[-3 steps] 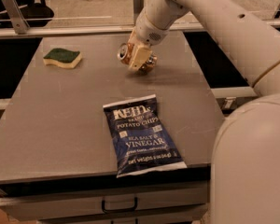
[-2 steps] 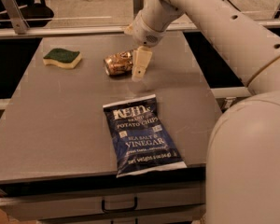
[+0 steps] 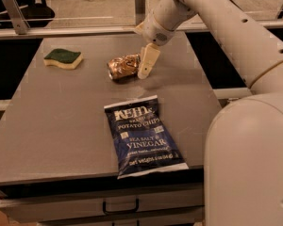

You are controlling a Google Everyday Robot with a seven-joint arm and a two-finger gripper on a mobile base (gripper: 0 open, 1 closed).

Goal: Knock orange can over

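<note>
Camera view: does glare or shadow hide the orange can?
Camera view: dim, warm light; the orange can lies on its side with bright glints on its metal, not washed out; the claw, close beside it, throws no dark shadow over it.

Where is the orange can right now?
In the camera view the orange can lies on its side on the table, right of the sponge and beyond the chip bag, with the claw beside its right end.
</note>
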